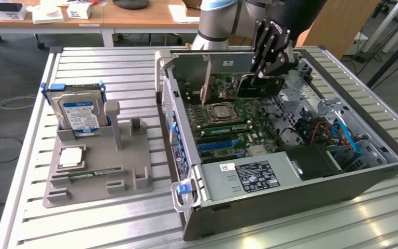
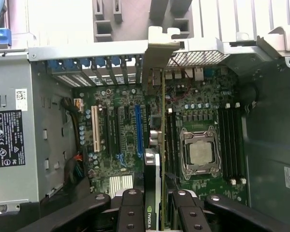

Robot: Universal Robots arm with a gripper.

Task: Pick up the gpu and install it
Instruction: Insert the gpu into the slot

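The jaws are clenched on the gpu (image 1: 249,86), held on edge inside the open computer case (image 1: 365,174), low over the motherboard (image 1: 221,130). In the wrist view the gpu (image 2: 157,145) runs edge-on from the jaws to the case's rear wall, where its silver bracket (image 2: 160,46) stands over the row of slot openings. Whether its lower edge touches the board I cannot tell. Close on one side of it is one processor socket (image 2: 200,152), with four black memory slots (image 2: 230,140) beyond. On the other side lie one blue slot (image 2: 137,129) and one white slot (image 2: 95,130). One finned silver heatsink (image 2: 121,182) sits near the jaws. One labelled power supply (image 1: 252,176) fills the case's near end, with orange and blue cables (image 1: 337,136) beside it. On the slatted tabletop (image 1: 81,225), at the exterior view's left, one grey holder (image 1: 126,155) carries one upright hard drive (image 1: 78,114), one loose processor (image 1: 71,155) and one RAM stick (image 1: 88,175)
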